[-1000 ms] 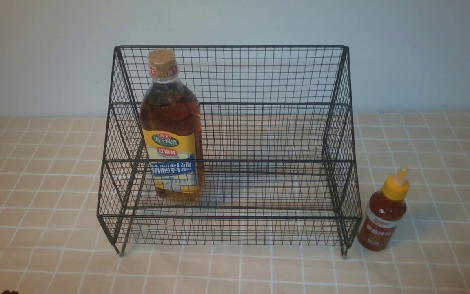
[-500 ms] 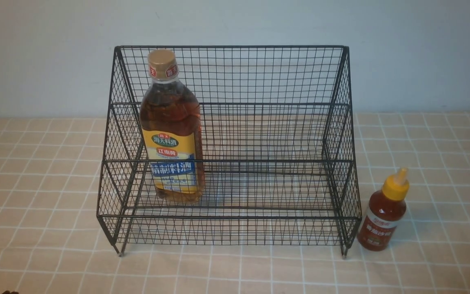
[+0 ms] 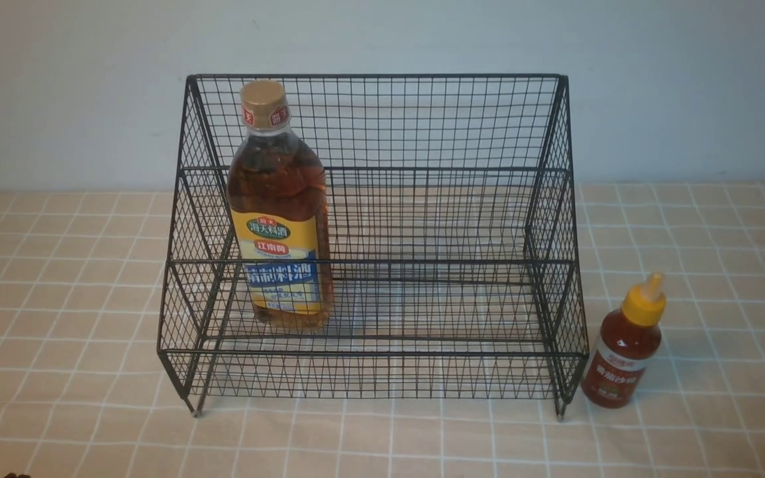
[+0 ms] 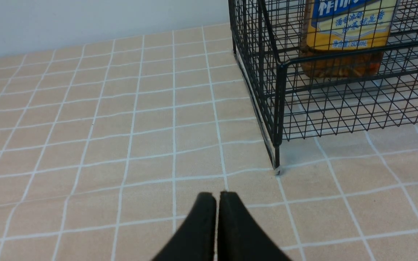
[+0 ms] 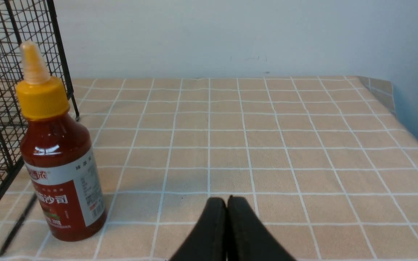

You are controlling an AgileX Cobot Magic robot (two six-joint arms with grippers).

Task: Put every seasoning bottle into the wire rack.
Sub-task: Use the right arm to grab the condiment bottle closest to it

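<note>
Tall bottle [image 3: 281, 219] of amber liquid: upright inside the wire rack [image 3: 555, 199], left side, middle tier. Looks done.

Red sauce bottle [image 3: 625, 348]: upright on the checked tablecloth [image 3: 57, 299], outside the rack, right by its right front foot. Can't tell if it touches the wire. This one is left to place.

Left gripper [image 4: 217, 203]: jaws pressed together, empty, low over the cloth near the rack's left front foot. Right gripper [image 5: 227, 206]: jaws together too, empty, over bare cloth, with the sauce bottle near but apart from it.

Handling guess for the sauce bottle: small plastic squeeze type, probably light, and the walls likely give if pinched hard. The surface is glossy, so the paper label band should give better friction. Best hold is around the body at the label, below the shoulder. Avoid the yellow nozzle cap, which tapers and could slip out or pop loose. With a narrow base and tall cap, a sideways nudge could tip it.

The rack wall sits close on one side, so a finger may not fit there. Fingers in front of and behind the bottle look safer. The right jaws need to open first. The wire rack looks stiff but light, and a bump could shift it.
</note>
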